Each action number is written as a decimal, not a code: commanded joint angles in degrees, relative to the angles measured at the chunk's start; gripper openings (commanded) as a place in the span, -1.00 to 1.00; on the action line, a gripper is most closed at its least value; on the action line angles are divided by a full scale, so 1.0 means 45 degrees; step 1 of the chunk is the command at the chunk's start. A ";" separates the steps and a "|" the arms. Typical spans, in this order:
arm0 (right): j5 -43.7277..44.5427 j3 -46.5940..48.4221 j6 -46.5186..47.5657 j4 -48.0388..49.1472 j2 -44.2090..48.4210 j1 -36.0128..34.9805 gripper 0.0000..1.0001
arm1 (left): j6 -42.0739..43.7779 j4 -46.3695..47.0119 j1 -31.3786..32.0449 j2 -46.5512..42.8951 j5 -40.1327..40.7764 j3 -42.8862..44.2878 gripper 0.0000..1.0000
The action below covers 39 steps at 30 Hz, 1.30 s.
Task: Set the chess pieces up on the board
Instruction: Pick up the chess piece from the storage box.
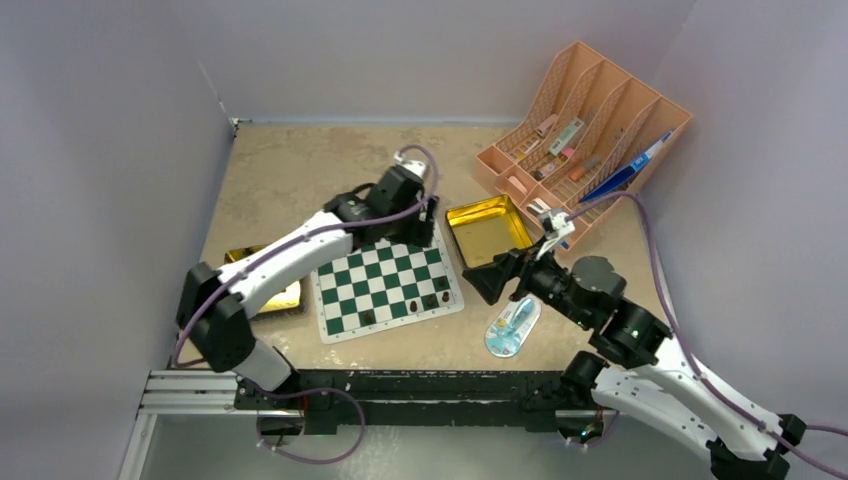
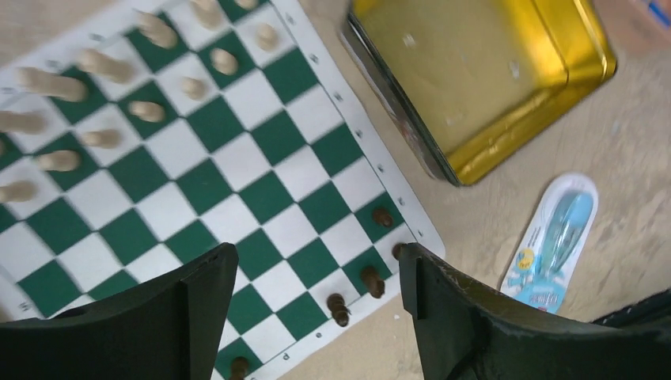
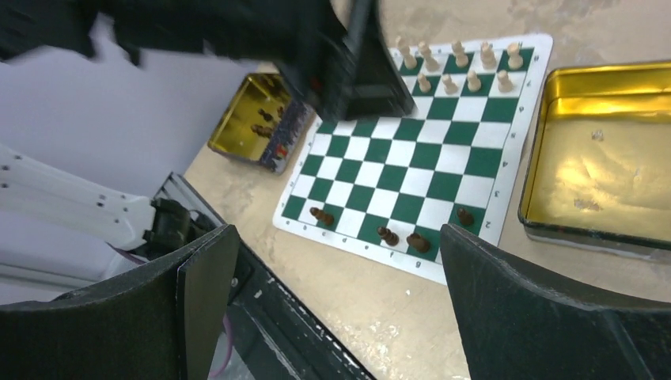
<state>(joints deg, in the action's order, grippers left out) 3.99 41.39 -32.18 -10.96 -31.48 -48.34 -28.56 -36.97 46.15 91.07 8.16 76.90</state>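
The green-and-white board point(image 1: 372, 287) lies flat in front of the left arm. Cream chess pieces point(image 3: 456, 65) stand in rows on its far side. A few dark brown chess pieces point(image 2: 372, 279) stand along its near edge, one more point(image 2: 383, 216) a row in. My left gripper point(image 1: 424, 226) hangs over the board's far right corner; in the left wrist view its jaws point(image 2: 316, 261) are open with nothing between them. My right gripper point(image 1: 492, 280) hovers just right of the board, open and empty point(image 3: 339, 237).
An empty gold tin point(image 1: 487, 228) sits right of the board. A second gold tin point(image 3: 261, 119) on the left holds dark pieces and is partly under the left arm. A blue-and-white package point(image 1: 513, 327) lies near the front. An orange rack point(image 1: 585, 135) stands back right.
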 commanded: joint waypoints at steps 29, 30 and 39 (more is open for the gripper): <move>-0.3366 -0.1069 0.0203 0.4433 -0.2030 0.0019 0.98 | -0.7130 -0.2986 -1.2651 -0.4019 0.1024 -0.4350 0.08; -0.3367 -0.1076 0.0251 0.4473 -0.2074 0.0021 0.98 | -0.7585 -0.3114 -1.2733 -0.3859 0.1060 -0.4404 0.07; -0.3830 -0.0984 0.0472 0.4598 -0.2395 0.0014 0.97 | -1.0290 -0.2357 -1.2795 -0.3283 0.0793 -0.5534 -0.17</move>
<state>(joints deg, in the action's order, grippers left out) -10.28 36.38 -30.81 5.76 -42.33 -48.34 -67.68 -50.26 -11.14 75.83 13.19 54.11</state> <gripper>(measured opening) 0.987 0.438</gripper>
